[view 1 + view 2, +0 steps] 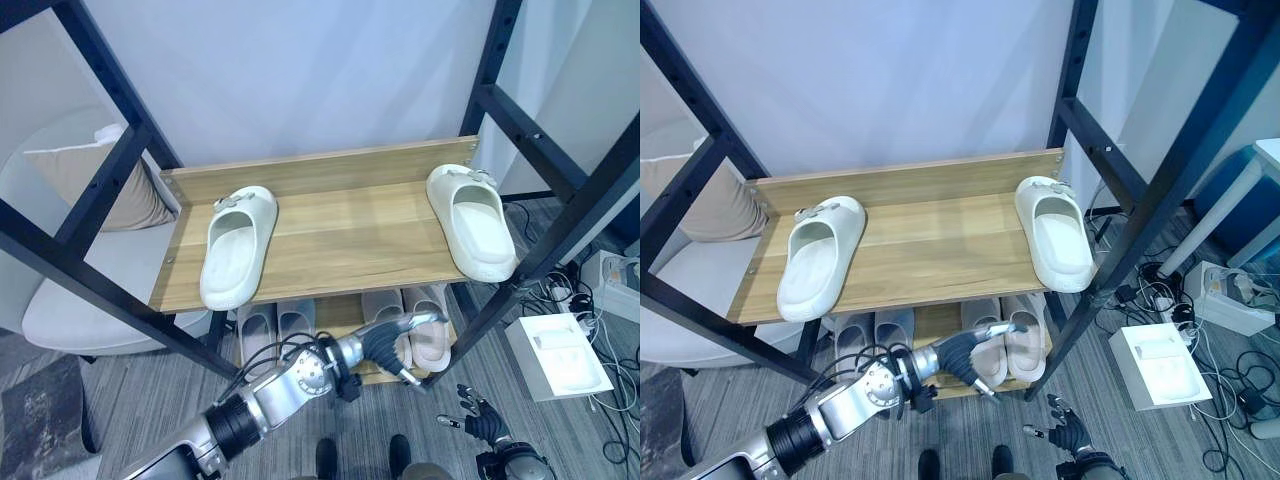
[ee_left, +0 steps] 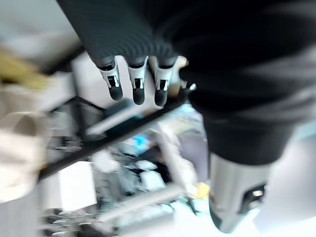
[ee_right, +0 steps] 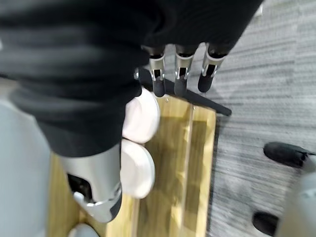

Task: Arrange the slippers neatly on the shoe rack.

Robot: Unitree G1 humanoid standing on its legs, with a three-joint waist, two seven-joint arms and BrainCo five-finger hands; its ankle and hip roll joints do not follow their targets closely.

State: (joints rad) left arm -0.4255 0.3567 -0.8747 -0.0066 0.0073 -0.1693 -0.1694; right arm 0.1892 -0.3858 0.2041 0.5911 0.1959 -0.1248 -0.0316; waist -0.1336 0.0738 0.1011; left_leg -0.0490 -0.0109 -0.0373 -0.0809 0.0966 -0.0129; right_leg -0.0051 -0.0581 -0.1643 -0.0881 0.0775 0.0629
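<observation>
Fingers (image 1: 425,322) of left hand (image 1: 385,343) straight and relaxed, holding nothing, stretched high over pale pink slippers (image 1: 430,340) on lower shelf (image 1: 340,318). Right hand (image 1: 480,420) well above floor, fingers spread, empty. Two cream slippers on top shelf (image 1: 340,230), about level with left hand: one (image 1: 238,245) at left, other (image 1: 472,220) at right edge. Grey slippers (image 1: 275,330) below. Black rack frame (image 1: 95,205), grey carpet (image 1: 150,410), cushioned chair (image 1: 90,290) left, white box (image 1: 558,355) and cables right.
</observation>
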